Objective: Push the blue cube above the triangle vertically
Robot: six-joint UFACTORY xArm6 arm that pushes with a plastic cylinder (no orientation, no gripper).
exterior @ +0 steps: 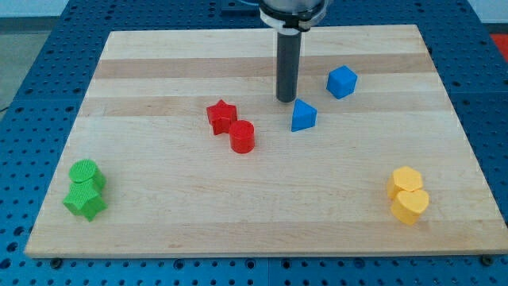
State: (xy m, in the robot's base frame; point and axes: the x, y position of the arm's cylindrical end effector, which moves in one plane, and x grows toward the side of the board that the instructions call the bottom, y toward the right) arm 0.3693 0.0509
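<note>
Camera view: upright tip (286,99) beside blue triangle (303,116).

Only a small part of the arm showed, at the top centre of the frame. A straight rod (286,67) of dark grey, almost black, hung there, round in section and plain, with a faint lighter sheen down its left side. My tip (286,100) was cut flat and square, the same dark colour as the rest. Above the rod sat a wider round collar (292,13), black with a thin pale silvery band along its lower edge, cut off by the frame's top edge. No cables, screws or markings could be made out.
</note>
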